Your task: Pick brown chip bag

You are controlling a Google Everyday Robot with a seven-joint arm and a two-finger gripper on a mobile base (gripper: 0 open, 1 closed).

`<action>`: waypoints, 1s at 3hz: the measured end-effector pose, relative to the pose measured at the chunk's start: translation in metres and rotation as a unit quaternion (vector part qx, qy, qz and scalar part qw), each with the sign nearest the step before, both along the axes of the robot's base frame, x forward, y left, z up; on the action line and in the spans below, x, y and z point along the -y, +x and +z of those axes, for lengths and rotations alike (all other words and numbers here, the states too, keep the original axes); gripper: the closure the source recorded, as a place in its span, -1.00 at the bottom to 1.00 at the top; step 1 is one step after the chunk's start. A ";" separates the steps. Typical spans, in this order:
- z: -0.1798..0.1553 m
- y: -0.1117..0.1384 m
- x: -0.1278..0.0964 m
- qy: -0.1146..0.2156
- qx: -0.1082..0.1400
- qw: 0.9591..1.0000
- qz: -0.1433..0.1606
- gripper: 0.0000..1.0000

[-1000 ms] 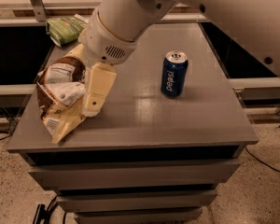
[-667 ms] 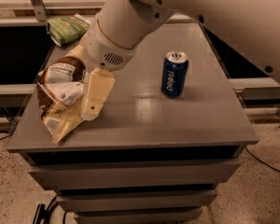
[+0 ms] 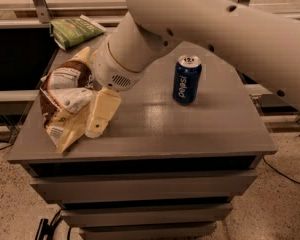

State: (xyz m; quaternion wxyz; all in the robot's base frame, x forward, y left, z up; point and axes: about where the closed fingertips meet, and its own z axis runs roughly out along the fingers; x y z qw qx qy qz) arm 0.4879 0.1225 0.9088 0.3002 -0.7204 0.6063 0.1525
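The brown chip bag (image 3: 65,100), a wrinkly dark brown and pale yellow foil bag with white label panels, lies at the left edge of the grey table (image 3: 200,129). My gripper (image 3: 101,114), cream-coloured at the end of the white arm, sits low at the bag's right side and touches or overlaps its edge. The arm's wrist (image 3: 120,64) hides part of the bag's upper right.
A blue Pepsi can (image 3: 186,79) stands upright right of the table's middle. A smaller flat green bag (image 3: 75,30) lies at the back left corner. The table's left edge runs close by the brown bag. The white arm spans the top right of the view.
My gripper has moved lower, along the bag's right side. The bag and the can have not moved.
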 end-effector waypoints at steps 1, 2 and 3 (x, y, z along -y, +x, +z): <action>-0.014 0.006 -0.002 0.005 -0.010 1.000 -0.002 -1.00; -0.023 0.009 -0.005 0.016 -0.017 1.000 0.000 -1.00; -0.029 0.012 -0.007 0.027 -0.021 0.999 0.005 -1.00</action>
